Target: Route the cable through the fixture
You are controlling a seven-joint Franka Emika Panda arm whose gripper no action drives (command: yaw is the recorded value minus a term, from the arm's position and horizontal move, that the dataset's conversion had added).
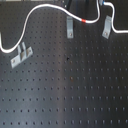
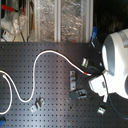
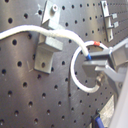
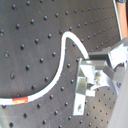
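Black perforated breadboard [image 1: 75, 90] carries three metal clips [image 1: 70, 27] and the cable [image 1: 45, 9], which runs white from 9 o'clock to 3 o'clock along the far edge in the first exterior view. In the first wrist view my gripper [image 3: 97, 60] appears clamped on the cable well away from its red band [image 3: 95, 44]. I judge the cord light, limp and loop-prone; hold close to the band, keep tension low.
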